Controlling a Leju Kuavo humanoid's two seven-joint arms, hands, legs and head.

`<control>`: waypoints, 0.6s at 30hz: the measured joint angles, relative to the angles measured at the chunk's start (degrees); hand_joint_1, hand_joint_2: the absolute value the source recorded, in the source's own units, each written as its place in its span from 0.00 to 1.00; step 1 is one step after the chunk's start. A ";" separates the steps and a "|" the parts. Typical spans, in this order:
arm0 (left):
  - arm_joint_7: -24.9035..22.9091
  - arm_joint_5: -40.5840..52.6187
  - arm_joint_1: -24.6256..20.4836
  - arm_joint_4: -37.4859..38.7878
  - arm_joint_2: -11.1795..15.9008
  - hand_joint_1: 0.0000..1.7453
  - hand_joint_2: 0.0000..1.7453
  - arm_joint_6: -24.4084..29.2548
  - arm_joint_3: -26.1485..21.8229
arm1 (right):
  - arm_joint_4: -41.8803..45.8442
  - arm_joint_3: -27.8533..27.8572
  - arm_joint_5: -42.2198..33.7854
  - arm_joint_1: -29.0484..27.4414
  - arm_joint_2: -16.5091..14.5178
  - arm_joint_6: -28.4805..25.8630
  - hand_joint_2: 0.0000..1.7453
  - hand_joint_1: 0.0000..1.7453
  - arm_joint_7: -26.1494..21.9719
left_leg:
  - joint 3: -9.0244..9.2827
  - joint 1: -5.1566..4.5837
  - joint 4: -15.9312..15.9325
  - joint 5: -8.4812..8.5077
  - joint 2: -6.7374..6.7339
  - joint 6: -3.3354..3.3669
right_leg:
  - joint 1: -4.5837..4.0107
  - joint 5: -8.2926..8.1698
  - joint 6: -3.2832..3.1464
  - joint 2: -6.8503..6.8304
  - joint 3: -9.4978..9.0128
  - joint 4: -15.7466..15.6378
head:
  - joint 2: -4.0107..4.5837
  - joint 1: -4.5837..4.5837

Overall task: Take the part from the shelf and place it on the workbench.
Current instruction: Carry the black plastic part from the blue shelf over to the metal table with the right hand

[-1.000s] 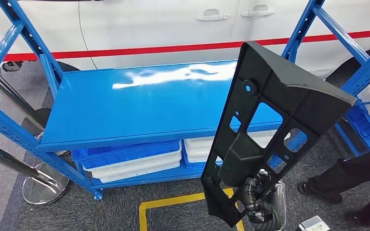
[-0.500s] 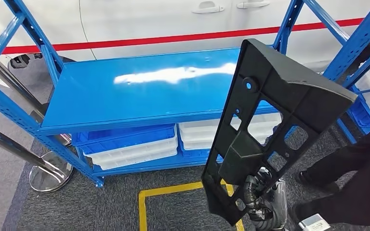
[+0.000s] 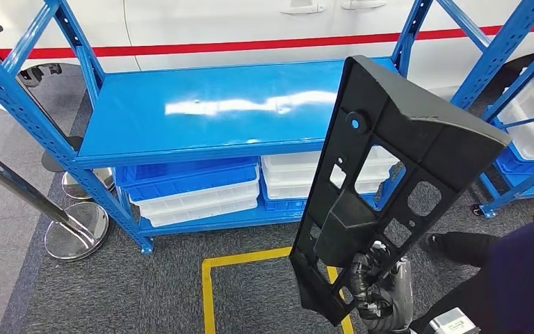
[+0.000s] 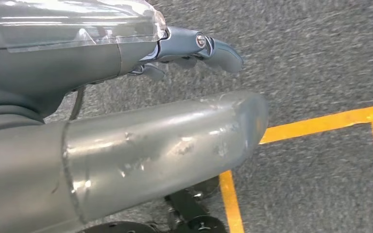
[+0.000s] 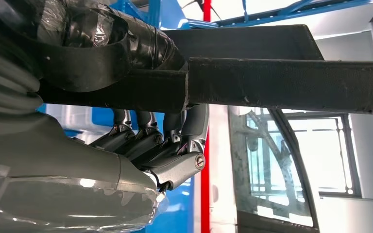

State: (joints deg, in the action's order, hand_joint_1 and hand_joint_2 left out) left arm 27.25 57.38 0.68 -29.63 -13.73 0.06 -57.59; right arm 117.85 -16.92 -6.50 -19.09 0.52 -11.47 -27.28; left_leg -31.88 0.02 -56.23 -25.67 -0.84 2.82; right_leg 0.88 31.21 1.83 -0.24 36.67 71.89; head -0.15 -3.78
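In the head view a large black plastic part [image 3: 396, 181] with several cut-outs stands nearly upright in front of me. My right hand [image 3: 379, 292] grips its lower end from below. The right wrist view shows that hand [image 5: 160, 145] with fingers curled under the part's [image 5: 281, 82] dark edge and the thumb wrapped over it. Beyond the part, the blue shelf [image 3: 215, 111] has a bare, shiny top board. My left hand [image 4: 77, 63] hangs over grey carpet, holding nothing, its fingers [image 4: 213, 46] extended.
Blue and white bins [image 3: 195, 198] fill the shelf's lower level. A yellow tape outline [image 3: 250, 261] marks the carpet. A chrome stanchion base [image 3: 76, 229] stands at left. A second blue rack [image 3: 521, 139] is at right. A person in dark clothing [image 3: 521, 278] stands close at lower right.
The camera has moved: the shelf now sits higher in the view. The part stays gripped in my right hand. The person at right has come closer.
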 joint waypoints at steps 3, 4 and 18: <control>0.27 0.27 -0.13 0.07 -0.06 0.00 0.00 0.01 -0.34 | 0.10 0.00 0.43 0.12 0.00 0.00 1.00 1.00 0.07 | -1.98 -0.14 -1.38 0.87 0.11 -0.73 | -0.25 -0.86 -0.77 0.07 -8.27 -11.56 | 0.00 0.01; 0.42 0.35 -0.18 0.11 -0.07 0.00 0.00 0.04 -0.51 | 0.16 0.01 0.59 0.17 0.00 0.00 1.00 1.00 0.08 | -2.30 -0.19 -1.64 1.19 0.13 -1.05 | -0.41 -0.33 -1.14 0.11 -9.42 -13.63 | 0.00 0.01; 0.94 1.11 -0.51 0.96 0.54 0.00 0.00 0.21 -1.69 | 0.28 -0.07 0.95 0.42 0.00 -0.02 1.00 1.00 0.18 | 2.74 0.32 -7.55 -5.03 0.51 -2.92 | -0.37 -7.12 -3.18 -0.42 -0.73 -13.54 | 0.00 0.06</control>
State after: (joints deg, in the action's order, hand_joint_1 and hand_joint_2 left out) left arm 28.19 58.49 0.17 -28.67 -13.19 0.27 -59.29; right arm 118.14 -16.98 -5.55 -18.67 0.52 -11.49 -27.10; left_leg -29.14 0.34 -63.78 -30.71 -0.33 -0.10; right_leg 0.51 24.10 -1.35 -0.66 35.94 58.36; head -0.15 -3.72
